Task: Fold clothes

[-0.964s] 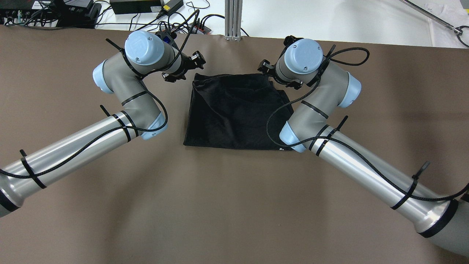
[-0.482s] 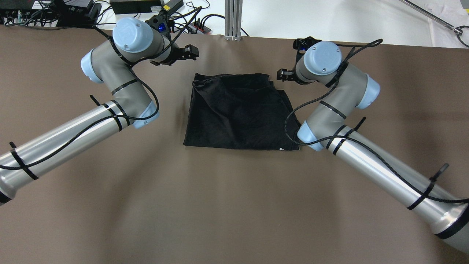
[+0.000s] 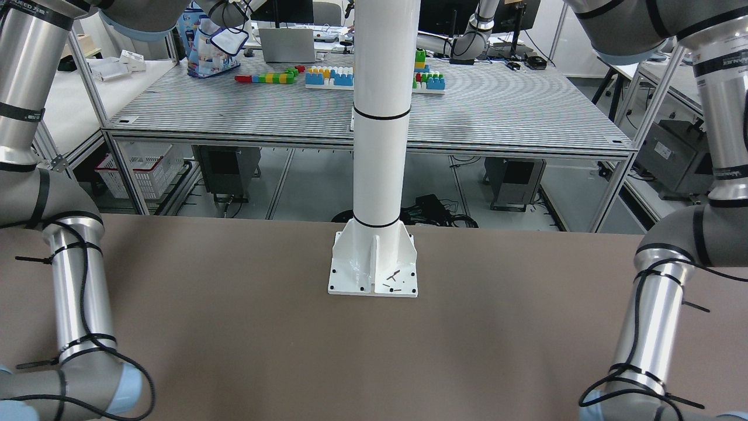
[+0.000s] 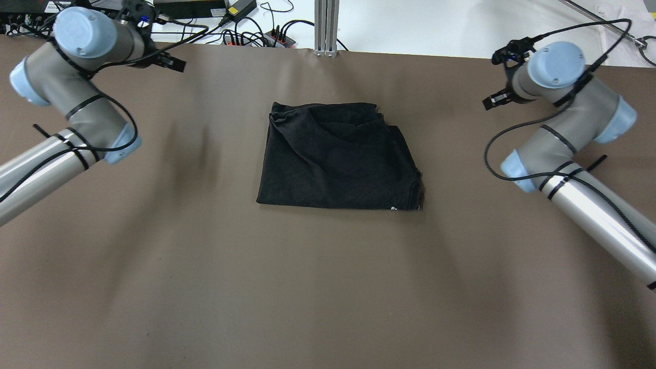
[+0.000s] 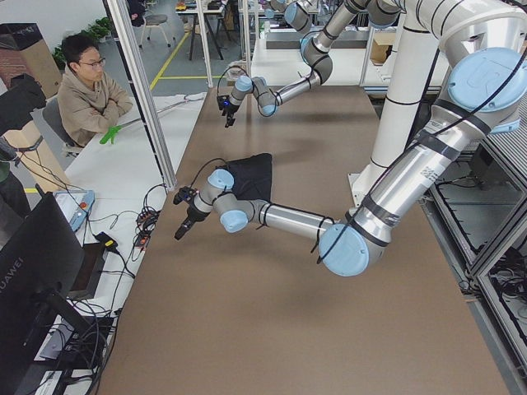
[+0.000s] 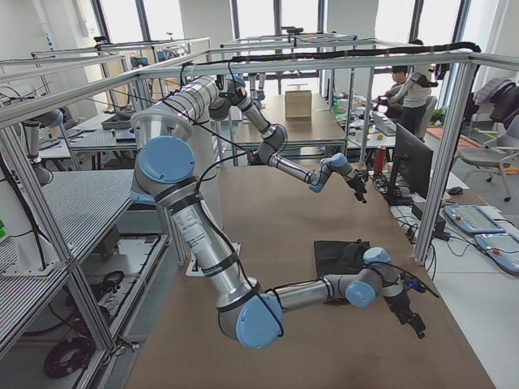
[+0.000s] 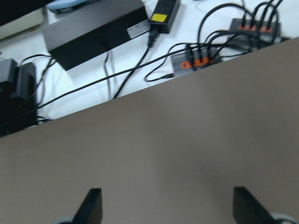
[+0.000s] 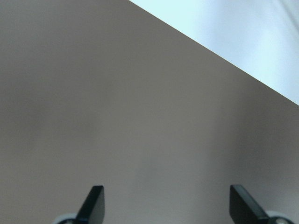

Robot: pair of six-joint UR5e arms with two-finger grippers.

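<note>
Left pincer wide apart, holding nothing, over the counter near its far edge; right pincer likewise wide, holding nothing. Folded black garment lies flat between the two pincers, well apart from both.

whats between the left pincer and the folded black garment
Nothing but bare brown table. The overhead view shows the left pincer open near the far edge, well apart from the black garment, with no object on the stretch between them.
</note>
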